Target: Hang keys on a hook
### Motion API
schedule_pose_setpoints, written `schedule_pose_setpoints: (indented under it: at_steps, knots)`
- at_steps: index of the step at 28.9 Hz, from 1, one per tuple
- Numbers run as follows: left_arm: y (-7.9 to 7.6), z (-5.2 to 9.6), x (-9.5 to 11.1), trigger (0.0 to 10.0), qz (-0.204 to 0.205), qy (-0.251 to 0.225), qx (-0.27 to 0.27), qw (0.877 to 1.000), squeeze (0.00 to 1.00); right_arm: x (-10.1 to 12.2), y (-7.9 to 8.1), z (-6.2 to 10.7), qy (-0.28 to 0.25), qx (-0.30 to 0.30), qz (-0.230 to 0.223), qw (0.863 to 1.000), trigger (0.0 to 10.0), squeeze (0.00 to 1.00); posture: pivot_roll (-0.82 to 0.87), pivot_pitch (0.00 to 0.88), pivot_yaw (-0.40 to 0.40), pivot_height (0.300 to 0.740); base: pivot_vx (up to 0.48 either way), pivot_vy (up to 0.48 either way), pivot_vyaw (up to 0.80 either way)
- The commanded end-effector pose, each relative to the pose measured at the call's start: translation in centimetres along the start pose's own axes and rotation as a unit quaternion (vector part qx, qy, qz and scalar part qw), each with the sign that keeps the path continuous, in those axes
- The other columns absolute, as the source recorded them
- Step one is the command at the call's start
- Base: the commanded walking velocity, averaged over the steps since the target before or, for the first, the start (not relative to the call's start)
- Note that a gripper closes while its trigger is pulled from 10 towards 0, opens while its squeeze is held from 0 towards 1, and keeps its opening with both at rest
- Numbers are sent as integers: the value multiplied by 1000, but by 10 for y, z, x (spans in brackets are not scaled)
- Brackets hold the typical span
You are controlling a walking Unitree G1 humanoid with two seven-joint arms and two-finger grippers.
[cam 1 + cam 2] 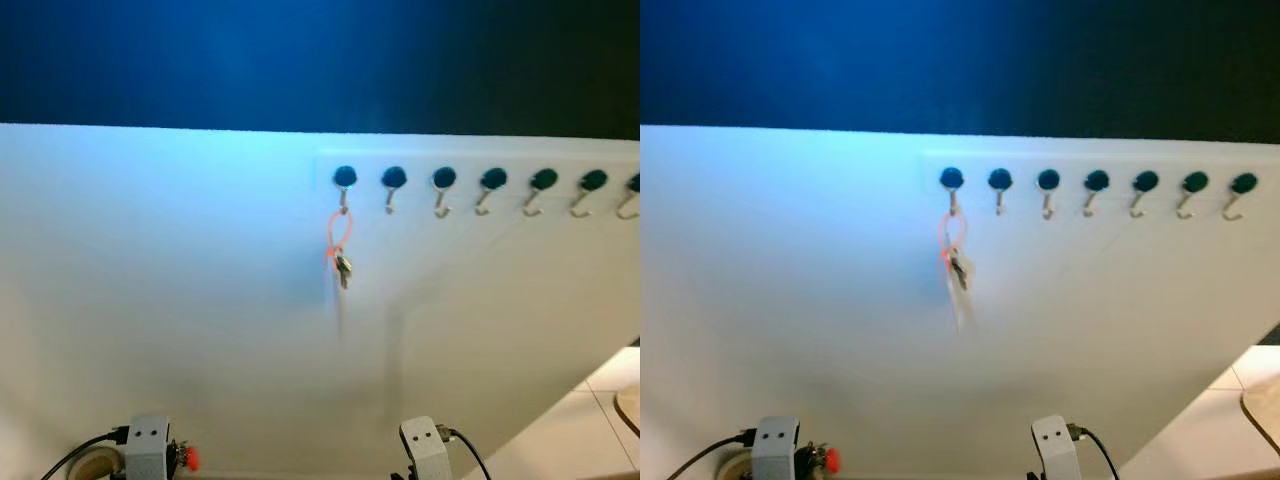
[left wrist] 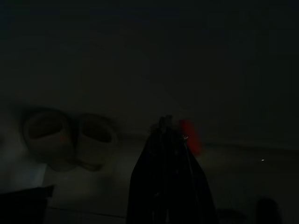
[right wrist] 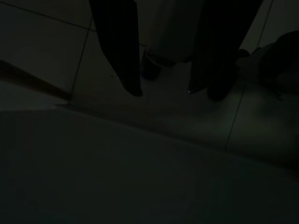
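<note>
A small bunch of keys [image 1: 342,268] on an orange loop [image 1: 338,232] hangs from the leftmost hook [image 1: 344,182] of a row on the white wall. Both arms hang low, well below the keys; the left wrist [image 1: 148,445] and right wrist [image 1: 425,448] stand at the lower edge. In the dark left wrist view my left gripper [image 2: 166,122] has its fingers together, and a blurred red thing [image 2: 189,136] lies beside the tips; whether they touch is unclear. My right gripper [image 3: 170,91] is open over a tiled floor, with nothing between its fingers.
Several more hooks [image 1: 493,182] with dark round knobs run rightward, all bare. The white wall [image 1: 180,300] ends at the right over a pale tiled floor [image 1: 590,420]. Two pale rolls [image 2: 70,137] lie near the left gripper.
</note>
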State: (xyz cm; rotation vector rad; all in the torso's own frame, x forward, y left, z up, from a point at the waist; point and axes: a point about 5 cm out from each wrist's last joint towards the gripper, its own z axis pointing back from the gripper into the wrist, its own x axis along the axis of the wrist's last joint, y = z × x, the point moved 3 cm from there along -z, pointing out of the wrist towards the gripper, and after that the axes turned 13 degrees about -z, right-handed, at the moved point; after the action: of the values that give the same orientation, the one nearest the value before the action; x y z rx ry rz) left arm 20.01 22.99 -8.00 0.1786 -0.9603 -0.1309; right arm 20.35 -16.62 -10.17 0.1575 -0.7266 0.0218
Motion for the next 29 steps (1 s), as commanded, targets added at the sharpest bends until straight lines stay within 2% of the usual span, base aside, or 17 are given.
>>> schedule_pose_setpoints:
  at_steps: [1, 29]
  knots:
    - [-1, 1, -3, 10000, 8, 4, 1, 1000, 0, -2, -1, 1, 3, -4, -6, 1000, 10000, 0, 79, 42, -35, 740, -307, 0, 0]
    - [0, 0, 0, 10000, 3, -2, 0, 1000, 0, -4, 1, 0, 5, -3, -9, 1000, 10000, 0, 89, 54, -30, 740, -347, 0, 0]
